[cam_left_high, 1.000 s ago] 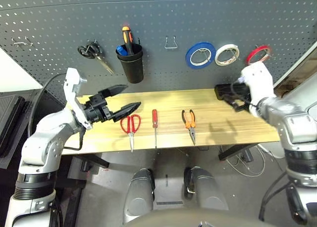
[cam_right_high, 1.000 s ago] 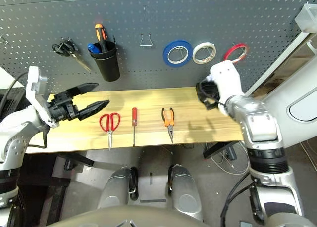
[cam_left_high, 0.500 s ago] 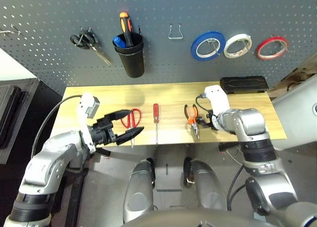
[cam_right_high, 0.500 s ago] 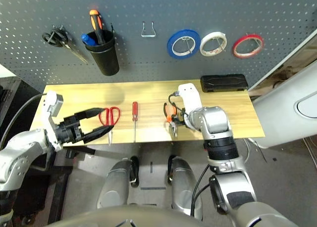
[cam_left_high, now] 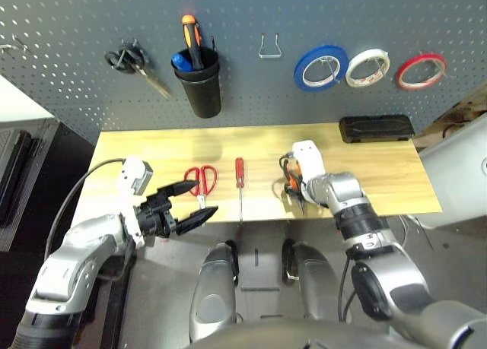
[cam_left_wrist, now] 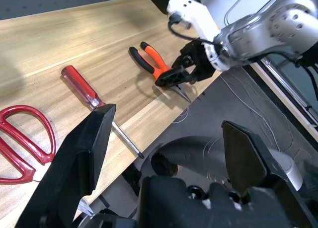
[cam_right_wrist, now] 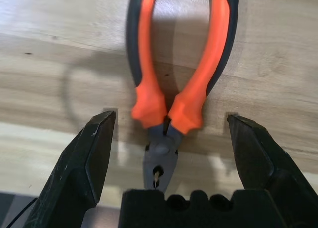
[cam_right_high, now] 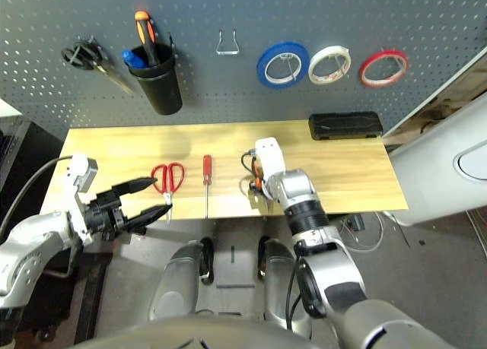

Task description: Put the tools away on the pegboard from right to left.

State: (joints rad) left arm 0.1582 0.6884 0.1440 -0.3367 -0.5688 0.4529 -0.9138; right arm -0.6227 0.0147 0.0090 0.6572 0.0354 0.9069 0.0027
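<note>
The robot's right gripper (cam_right_wrist: 166, 133) hangs low over the orange-handled pliers (cam_right_wrist: 176, 96) at the front edge of the wooden table (cam_left_high: 365, 163), its two black fingers spread wide, one on each side of the tool's pivot and closed on nothing. The pliers lie flat, handles pointing toward the pegboard (cam_left_high: 243, 83) and nose toward the robot, so the straddle looks set for a pinch across the narrow neck, where the grip would be firmest.

The red tape ring (cam_left_high: 420, 71) already hangs on the board at far right, beside the white tape roll (cam_left_high: 367, 66) and the blue tape roll (cam_left_high: 321, 66), which would make the pliers next in a right-to-left order. An empty metal hook (cam_left_high: 268, 48) left of the blue roll seems their likely home.

Further left on the table wait the red-handled screwdriver (cam_left_high: 239, 188) and, beside it, the red-handled scissors (cam_left_high: 200, 183). The left gripper (cam_left_high: 188, 203) hovers just off the table's front edge near the scissors, fingers apart and empty, apparently parked clear of the working arm.
</note>
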